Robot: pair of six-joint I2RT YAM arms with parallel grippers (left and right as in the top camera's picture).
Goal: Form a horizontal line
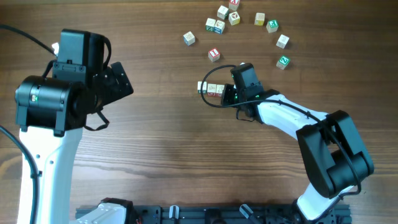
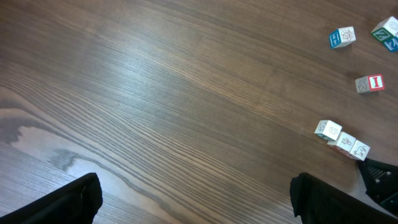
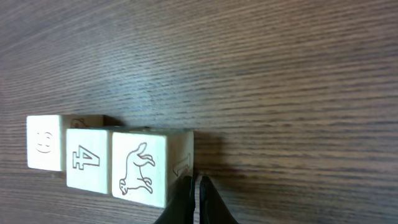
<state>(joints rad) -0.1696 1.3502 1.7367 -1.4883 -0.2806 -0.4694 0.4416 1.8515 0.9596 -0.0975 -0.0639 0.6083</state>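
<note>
Horizontal line (image 1: 211, 89) lies a little right of the bench's (image 1: 155, 155) middle, nearer the far edge than the near one. It is three cubes side to side, though the right wrist view shows them stepped rather than flush. That is your risk.

Start at the left. The left end effector (image 1: 123, 79) hangs well apart from the cubes, jaws fully released and holding nothing. It threatens nothing unless you swing it rightward.

The trouble sits at the row's right end. There the right end effector (image 3: 194, 186) is clenched on nothing, its tips pressed into one narrow point. That point appears to touch the side of the animal cube (image 3: 139, 167) near a corner. A push so far off centre would likely spin that cube or buckle the row at a joint, and a careless pull-away could drag it out.

Farther right and toward the far edge, the loose cubes (image 1: 249, 25) lie apart from all this.

The right arm reaches in from the near right corner, forearm stretched leftward, end effector tipped down to the bench. The left arm stands at the left side, pointing toward the middle.
</note>
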